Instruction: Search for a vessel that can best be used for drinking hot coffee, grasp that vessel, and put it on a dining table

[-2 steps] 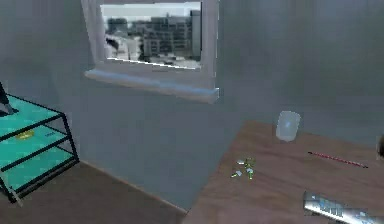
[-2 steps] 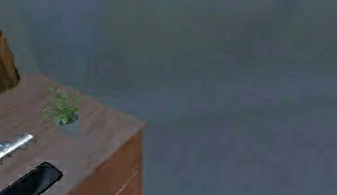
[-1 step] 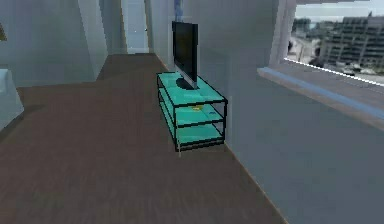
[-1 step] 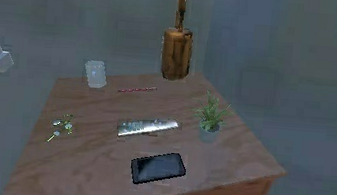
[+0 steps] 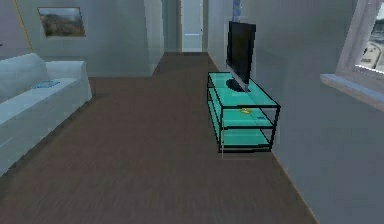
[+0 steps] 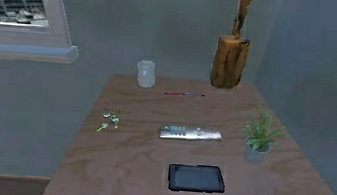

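You are working in soft, rather dim light in both views. In the forward view, the window at the right edge and the far doorway are the palest patches, while the floor reads dark. In the arm side view, the table is lit evenly from edge to edge, and the wall behind its far edge is dull grey.

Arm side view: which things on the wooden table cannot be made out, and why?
- Tall brown thing, arm side view: its top is cut off by the upper edge.
- Small green thing: too small to name.
- Thin red thing: too small to name.
- Pale vessel: too small to tell whether it has a handle.
- Table: its near side is cut off by the lower edge.
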